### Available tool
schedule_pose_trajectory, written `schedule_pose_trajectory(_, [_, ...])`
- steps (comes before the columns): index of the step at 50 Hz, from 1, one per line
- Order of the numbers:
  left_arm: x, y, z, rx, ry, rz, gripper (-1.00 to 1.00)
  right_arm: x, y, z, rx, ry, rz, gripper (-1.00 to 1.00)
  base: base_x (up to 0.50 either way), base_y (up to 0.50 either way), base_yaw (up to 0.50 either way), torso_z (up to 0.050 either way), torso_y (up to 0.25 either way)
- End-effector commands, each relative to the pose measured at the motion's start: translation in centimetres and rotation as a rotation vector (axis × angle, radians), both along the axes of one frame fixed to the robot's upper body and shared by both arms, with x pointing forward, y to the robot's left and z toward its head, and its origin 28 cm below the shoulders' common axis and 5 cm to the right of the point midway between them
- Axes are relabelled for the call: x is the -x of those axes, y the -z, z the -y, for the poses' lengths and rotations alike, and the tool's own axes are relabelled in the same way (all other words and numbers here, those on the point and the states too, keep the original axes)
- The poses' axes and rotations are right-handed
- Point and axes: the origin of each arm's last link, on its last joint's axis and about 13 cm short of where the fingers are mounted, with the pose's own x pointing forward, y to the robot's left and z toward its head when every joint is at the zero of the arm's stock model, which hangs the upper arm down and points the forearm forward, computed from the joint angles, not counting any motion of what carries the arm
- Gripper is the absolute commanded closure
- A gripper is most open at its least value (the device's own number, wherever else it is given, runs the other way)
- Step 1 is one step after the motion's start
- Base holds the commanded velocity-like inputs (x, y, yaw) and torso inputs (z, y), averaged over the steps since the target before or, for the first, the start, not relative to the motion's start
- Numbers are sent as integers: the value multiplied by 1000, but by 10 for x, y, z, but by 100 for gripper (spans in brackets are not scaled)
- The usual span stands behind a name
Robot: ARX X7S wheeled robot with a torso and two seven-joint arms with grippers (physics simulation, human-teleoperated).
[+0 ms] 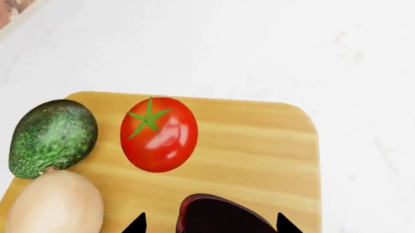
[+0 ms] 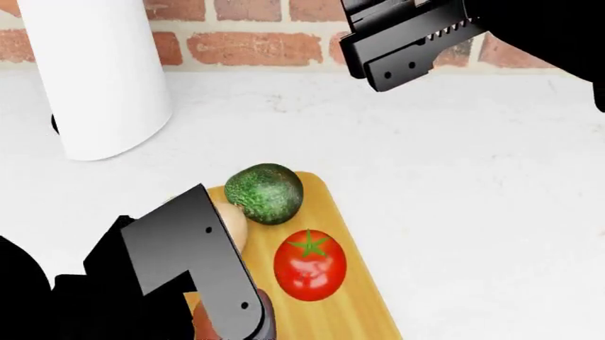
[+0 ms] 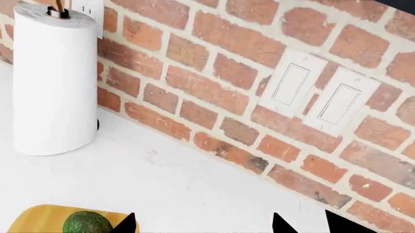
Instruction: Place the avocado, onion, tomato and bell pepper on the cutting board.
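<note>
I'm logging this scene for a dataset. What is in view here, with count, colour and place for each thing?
cutting board: one, yellow-orange wood, on the white counter.
avocado: one, dark green, at a corner of the board, touching the onion.
onion: one, pale tan, on the board's edge beside the avocado.
tomato: one, glossy red with green calyx, on the board, apart from the avocado.
bell pepper: one, dark reddish, between the left tool's tips over the board.
paper towel roll: one, white, upright by the brick wall.
wall switches: two, white, on the brick wall.
left tool: black, around the pepper.
right tool: black, raised near the wall.
</note>
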Motion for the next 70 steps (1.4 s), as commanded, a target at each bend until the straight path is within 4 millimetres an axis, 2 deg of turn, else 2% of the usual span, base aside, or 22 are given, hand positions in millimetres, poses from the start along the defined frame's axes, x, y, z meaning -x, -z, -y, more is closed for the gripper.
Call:
schedule_pose_trajectory(1, [-3, -12, 8, 26, 7, 34, 100, -1, -2, -3, -15, -55, 8, -100, 0, 0, 0, 0, 0])
schedule_pose_trajectory(3, [-1, -15, 8, 30, 10, 42, 100, -1, -2, -3, -15, -55, 7, -100, 0, 0, 0, 0, 0])
schedule_pose_trajectory(4, [1, -16, 7, 29, 13, 48, -100, 0, -3, -3, -16, -55, 6, -100, 0, 0, 0, 0, 0])
schedule_pose_trajectory(11, [7, -25, 5, 35, 15, 72, -100, 0, -5, -4, -10, -54, 5, -100, 0, 0, 0, 0, 0])
schedule_pose_trajectory(22, [26, -40, -5, 69, 31, 113, -100, 0, -8, -4, -6, -52, 9, -100, 0, 0, 0, 0, 0])
schedule_pose_trajectory(31, [28, -48, -23, 110, -9, 129, -100, 6, -8, -3, -11, -52, 19, -100, 0, 0, 0, 0, 0])
schedule_pose_trajectory(38, [33, -61, -38, 175, -41, 158, -100, 16, -7, -1, -21, -52, 37, -100, 0, 0, 0, 0, 0])
schedule_pose_trajectory(44, [33, -69, -50, 210, -72, 198, -100, 26, 1, 0, -29, -52, 52, -100, 0, 0, 0, 0, 0])
schedule_pose_trajectory(52, [30, -75, -63, 264, -113, 207, -100, 59, 2, -5, -5, -64, 141, -100, 0, 0, 0, 0, 0])
schedule_pose_trajectory(54, [31, -81, -69, 326, -139, 217, -100, 68, 1, -7, 2, -63, 164, -100, 0, 0, 0, 0, 0])
schedule_pose_trajectory(59, [43, -83, -75, 396, -133, 210, -100, 90, -2, -10, 0, -73, 219, -100, 0, 0, 0, 0, 0])
schedule_pose_trajectory(63, [48, -81, -83, 437, -157, 204, -100, 109, 7, -10, 5, -80, 246, -100, 0, 0, 0, 0, 0])
schedule_pose_trajectory(70, [56, -83, -92, 488, -225, 264, -100, 127, 17, -4, -66, -23, 314, -100, 0, 0, 0, 0, 0])
